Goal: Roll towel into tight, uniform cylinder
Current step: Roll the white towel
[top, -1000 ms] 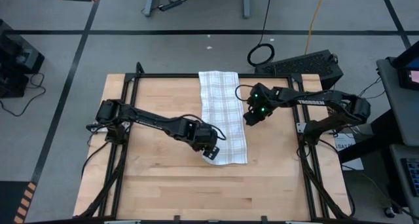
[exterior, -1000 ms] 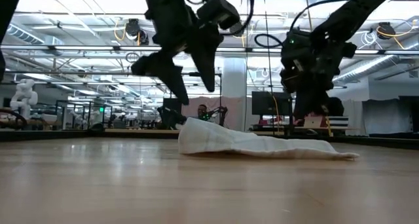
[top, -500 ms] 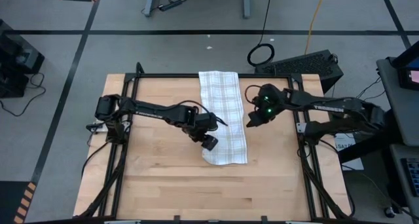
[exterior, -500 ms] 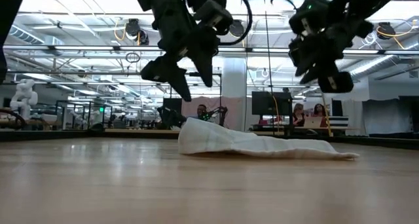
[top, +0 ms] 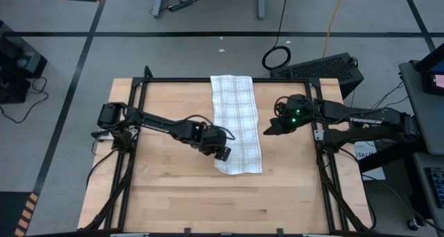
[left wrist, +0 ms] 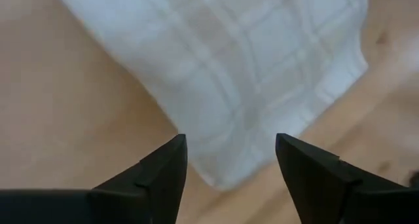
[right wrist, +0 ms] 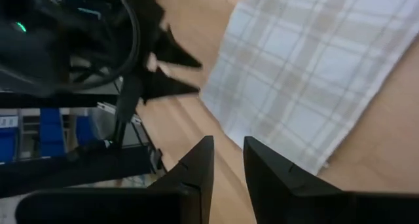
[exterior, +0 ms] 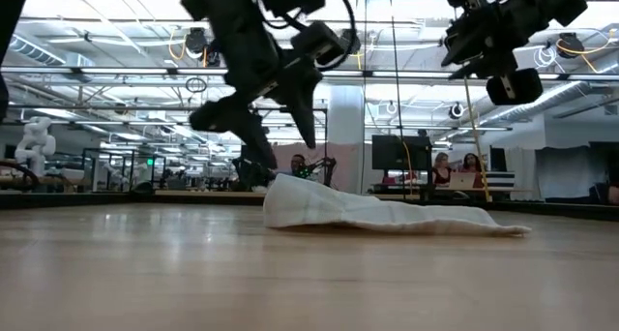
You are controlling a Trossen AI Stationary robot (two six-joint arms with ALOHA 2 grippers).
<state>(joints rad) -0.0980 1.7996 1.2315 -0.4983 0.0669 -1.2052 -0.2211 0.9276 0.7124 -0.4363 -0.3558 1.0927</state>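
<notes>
The thin white checked cloth towel [top: 237,123] looks limp; left gripper [top: 223,152], fingers spread, probably should pinch its near corner; right gripper [top: 269,129] fingers nearly together.

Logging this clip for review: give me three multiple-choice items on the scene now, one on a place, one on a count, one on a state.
1. Where is the left claw?
A. over the towel's near left corner
B. off the table
C. at the towel's far end

2. How many towels are on the table?
A. three
B. one
C. two

3. What state is the towel in?
A. rolled into a cylinder
B. hanging from a claw
C. lying flat as a long strip

Answers: 1 A, the left wrist view shows its open fingers framing that corner; 2 B, the high view shows a single checked cloth; 3 C, it lies unrolled, and the right claw is off to its side, empty.
</notes>
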